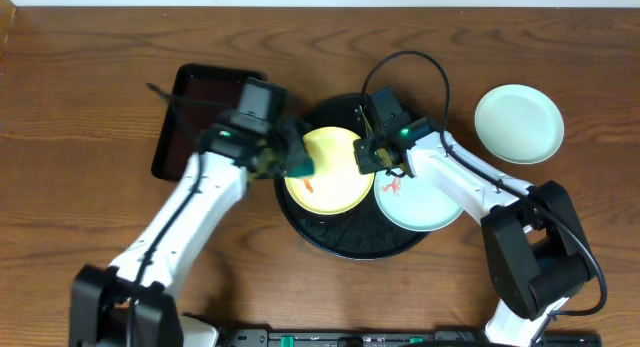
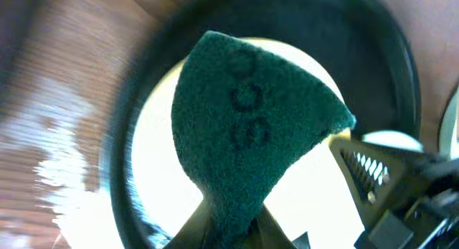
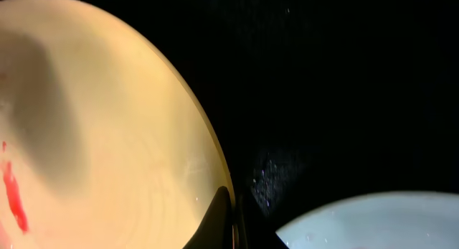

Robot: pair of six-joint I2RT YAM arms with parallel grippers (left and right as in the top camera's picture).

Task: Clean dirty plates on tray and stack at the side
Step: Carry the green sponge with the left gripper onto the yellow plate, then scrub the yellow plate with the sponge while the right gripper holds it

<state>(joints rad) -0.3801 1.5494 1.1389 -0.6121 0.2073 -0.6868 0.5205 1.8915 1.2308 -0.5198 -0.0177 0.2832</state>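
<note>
The round black tray (image 1: 340,237) holds a yellow plate (image 1: 335,182) with red smears and a mint-blue plate (image 1: 425,205) with a red smear. A second mint-blue plate (image 1: 518,124) lies on the table at the right. My left gripper (image 1: 283,159) is shut on a dark green scouring pad (image 2: 251,127), held over the yellow plate's left edge (image 2: 154,177). My right gripper (image 1: 372,159) is shut on the yellow plate's right rim (image 3: 215,170). In the right wrist view the yellow plate's red smear (image 3: 13,199) shows at left and the mint-blue plate (image 3: 373,220) at lower right.
A smaller rectangular black tray (image 1: 200,107) sits at the back left, behind my left arm. The wooden table (image 1: 80,167) extends all round. The right arm's cable (image 1: 420,62) loops above the round tray.
</note>
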